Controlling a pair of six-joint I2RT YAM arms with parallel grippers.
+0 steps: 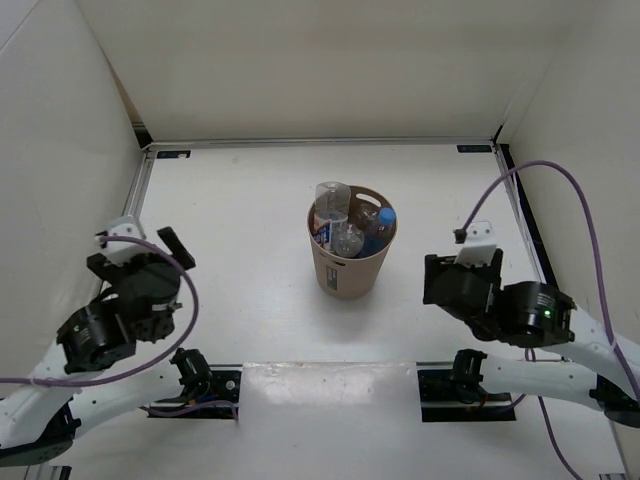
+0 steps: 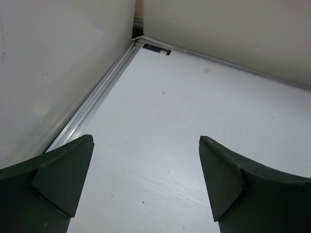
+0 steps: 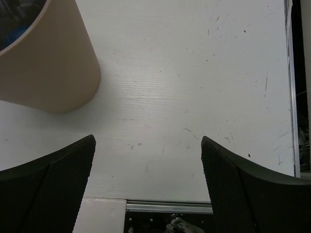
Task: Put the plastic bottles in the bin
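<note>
Dark wedge-shaped fingers of the left hand fill the bottom of its wrist view. They are set wide apart, with nothing between them but bare white surface running to a corner of the pale walls. The right hand is likewise spread wide and empty. It hangs above the surface near the round tan plastic bin, which stands to its left without touching it.

Seen from above, the bin sits upright near the middle of the surface, between the two arms and well apart from the left one. Inside it the small clear plastic bottles are bunched together. A tall labelled bottle pokes above the rim at the far left, and a blue-capped, blue-labelled bottle leans at the right. The others overlap too much to tell apart, so I cannot count four with certainty. No bottle shows on the surface outside the bin in any view.

I judge that the placing step is over and the task is at or near its end. The next move calls for no grasp, only drawing both arms back to rest. The right arm should keep off the bin's wall so as not to tip it.
</note>
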